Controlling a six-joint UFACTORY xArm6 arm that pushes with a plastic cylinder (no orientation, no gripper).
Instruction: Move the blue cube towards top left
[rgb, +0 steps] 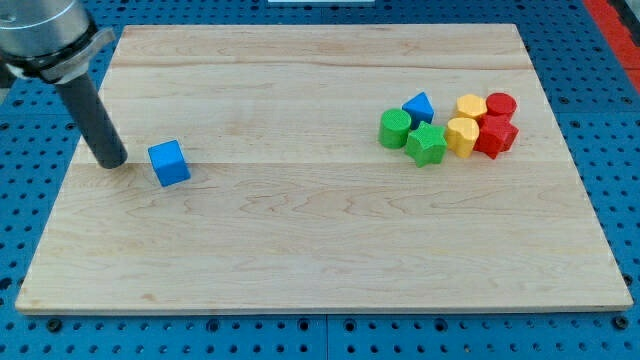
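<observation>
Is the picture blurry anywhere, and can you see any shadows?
Camera view: the wooden board is lit evenly, with no glare; the blue cube and the far cluster look sharp; only small soft shadows sit under the blocks and beside my tip, just left of the cube; the arm's top is cut off by the view's edge.

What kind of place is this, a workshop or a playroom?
Probably a robotics lab bench: a wooden board lies on a blue perforated mounting plate, and my tip stands just left of the blue cube.
</observation>
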